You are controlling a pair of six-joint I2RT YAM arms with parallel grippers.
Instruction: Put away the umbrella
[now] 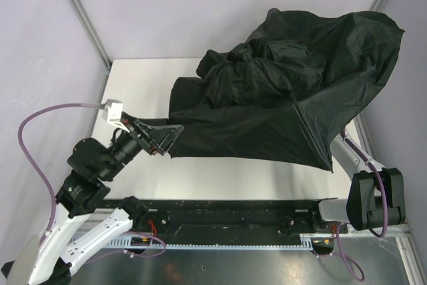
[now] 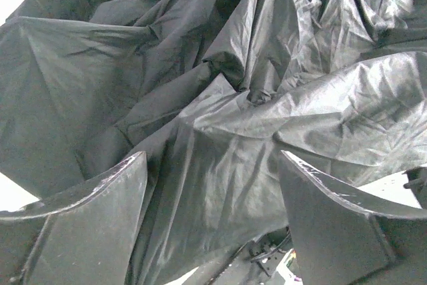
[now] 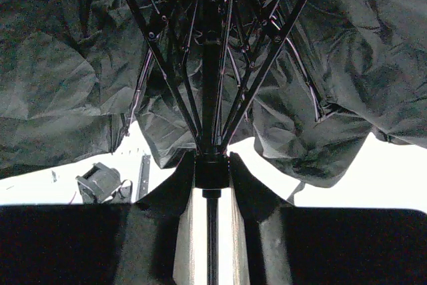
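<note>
umbrella location: umbrella is over the far right part of the worktop, raised on the right side, with its left hem low and next to the left gripper.
canopy: the canopy is slack, rumpled and billowing. It is not stretched open, and it is not gathered tight either.
frame: in the right wrist view the ribs are folded partway and fan out from the shaft.
done so far: the umbrella looks partly collapsed, judging by the loose fabric and bent ribs.
left to do: judged, the ribs need folding flat, the fabric gathering round the shaft, then it needs rolling, tying and setting down. None of this shows as done.
progress: early to middle, at a guess.
left jaws: left gripper is spread wide. Fabric lies ahead of and between the fingers with nothing pinched.
right jaws: right gripper is closed round the shaft at its lower hub. It is hidden under the canopy in the top view.
long axis: it follows the shaft, straight out from the right gripper and up into the canopy.
pointing: the crown end faces away from the right gripper. I cannot tell its heading over the worktop because the shaft is covered from above.
canopy spread: it runs from near left to far right in the top view.
</note>
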